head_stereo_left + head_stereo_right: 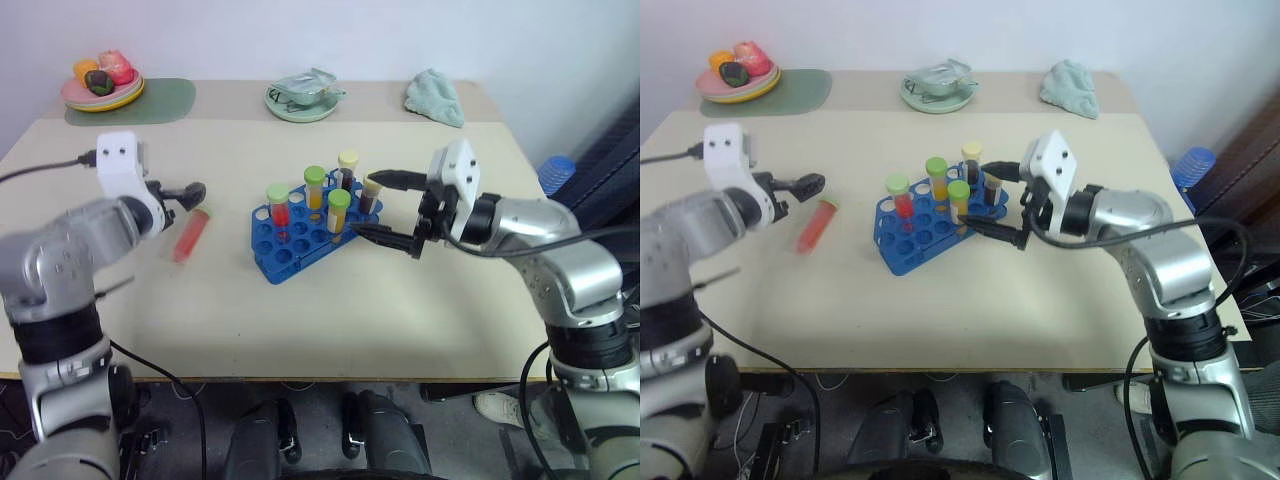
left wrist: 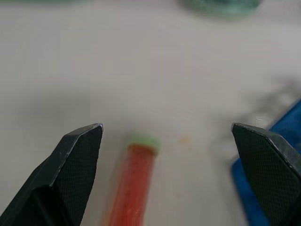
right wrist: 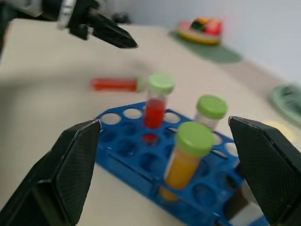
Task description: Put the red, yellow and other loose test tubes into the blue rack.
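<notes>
Tubes stand in the blue rack [image 1: 303, 228] near the middle of the bench [image 1: 300, 320] as we look from the head view: one red, several yellow with green caps, and dark ones at the far side. One loose red tube [image 1: 190, 235] lies flat on the bench, to the rack's left and apart from it. Our left pincer [image 1: 185, 193] hangs just above that tube's far end, spread wide and empty. Our right pincer [image 1: 385, 208] sits at the rack's right edge, also wide, holding nothing. From the left wrist we see the red tube [image 2: 134, 181] lying between the spread fingers. From the right wrist we look across the rack [image 3: 155, 155], its green-capped tubes upright between wide fingers.
</notes>
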Motion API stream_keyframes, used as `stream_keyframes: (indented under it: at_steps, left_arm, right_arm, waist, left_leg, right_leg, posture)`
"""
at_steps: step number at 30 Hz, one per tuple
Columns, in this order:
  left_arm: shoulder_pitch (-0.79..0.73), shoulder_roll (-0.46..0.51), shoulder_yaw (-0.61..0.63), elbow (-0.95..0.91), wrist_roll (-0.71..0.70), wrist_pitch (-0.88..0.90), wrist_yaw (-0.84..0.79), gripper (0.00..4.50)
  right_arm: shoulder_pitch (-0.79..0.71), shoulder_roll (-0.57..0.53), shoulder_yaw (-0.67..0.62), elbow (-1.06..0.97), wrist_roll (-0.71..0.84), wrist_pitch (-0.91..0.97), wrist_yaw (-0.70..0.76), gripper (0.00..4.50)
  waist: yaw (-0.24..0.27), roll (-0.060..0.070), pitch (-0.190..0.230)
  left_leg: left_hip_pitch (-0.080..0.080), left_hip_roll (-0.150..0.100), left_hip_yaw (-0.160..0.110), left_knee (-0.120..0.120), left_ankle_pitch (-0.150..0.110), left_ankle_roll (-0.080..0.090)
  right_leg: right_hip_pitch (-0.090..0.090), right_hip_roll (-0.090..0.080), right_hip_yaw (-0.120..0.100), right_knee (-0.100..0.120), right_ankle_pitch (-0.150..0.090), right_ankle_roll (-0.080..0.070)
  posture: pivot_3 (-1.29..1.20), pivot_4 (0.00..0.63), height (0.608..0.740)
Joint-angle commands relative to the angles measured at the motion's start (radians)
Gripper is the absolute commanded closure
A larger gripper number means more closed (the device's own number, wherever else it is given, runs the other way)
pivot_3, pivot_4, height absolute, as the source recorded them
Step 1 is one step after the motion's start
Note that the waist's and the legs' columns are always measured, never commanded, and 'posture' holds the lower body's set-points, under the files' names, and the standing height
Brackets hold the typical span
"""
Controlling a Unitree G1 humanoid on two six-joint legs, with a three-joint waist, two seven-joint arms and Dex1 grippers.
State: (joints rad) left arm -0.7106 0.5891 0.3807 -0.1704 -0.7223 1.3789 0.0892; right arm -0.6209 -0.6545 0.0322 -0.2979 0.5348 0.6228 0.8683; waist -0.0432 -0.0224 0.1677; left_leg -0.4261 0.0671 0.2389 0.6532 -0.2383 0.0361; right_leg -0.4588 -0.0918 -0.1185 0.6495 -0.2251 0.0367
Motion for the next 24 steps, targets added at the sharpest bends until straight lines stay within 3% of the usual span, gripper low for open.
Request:
stream_keyframes:
  at_steps: [1,9,17,20,24]
  left_arm:
    - [-0.105,0.015,0.007,0.106,0.054,0.101,0.009,0.0]
    - [-0.25,0.041,-0.168,0.46,0.218,0.117,-0.075,0.0]
    - [-0.426,0.003,-0.298,0.914,0.391,-0.089,-0.187,0.0]
    - [-0.481,-0.008,-0.335,1.036,0.436,-0.137,-0.247,0.87]
    - [-0.514,-0.021,-0.372,1.131,0.493,-0.164,-0.297,2.96]
  right_arm:
    - [-0.04,-0.002,-0.013,-0.046,0.034,0.042,-0.002,0.06]
    - [-0.049,0.006,-0.006,-0.06,0.029,0.051,-0.003,0.06]
    - [-0.072,0.027,-0.006,-0.069,0.019,0.058,-0.047,0.06]
    - [-0.074,0.028,-0.003,-0.072,0.016,0.062,-0.053,0.0]
    - [-0.059,0.015,0.005,-0.086,-0.02,0.046,-0.068,0.0]
  waist:
    - [0.003,0.0,0.0]
    - [0.004,0.0,0.0]
    - [0.001,0.0,0.0]
    - [0.001,0.0,0.0]
    - [0.001,0.0,0.0]
  left_leg:
    - [0.0,0.0,0.0,-0.001,0.0,0.0]
    - [0.0,0.0,0.001,0.0,0.0,0.0]
    - [-0.001,0.0,0.002,0.0,-0.001,-0.002]
    - [-0.001,0.0,0.002,0.0,-0.001,-0.001]
    - [-0.001,0.0,0.002,0.0,-0.001,-0.001]
  right_leg:
    - [0.0,0.0,0.0,-0.001,0.0,0.0]
    - [0.0,0.0,-0.001,0.0,-0.001,0.002]
    - [-0.001,-0.001,-0.001,0.0,-0.001,0.002]
    - [-0.002,0.0,-0.001,0.0,-0.001,0.002]
    - [-0.002,-0.001,-0.001,0.0,-0.001,0.002]
  posture:
    - [0.0,0.15,0.74]
    - [0.0,0.15,0.74]
    - [0.0,0.15,0.74]
    - [0.0,0.15,0.74]
    - [0.0,0.15,0.74]
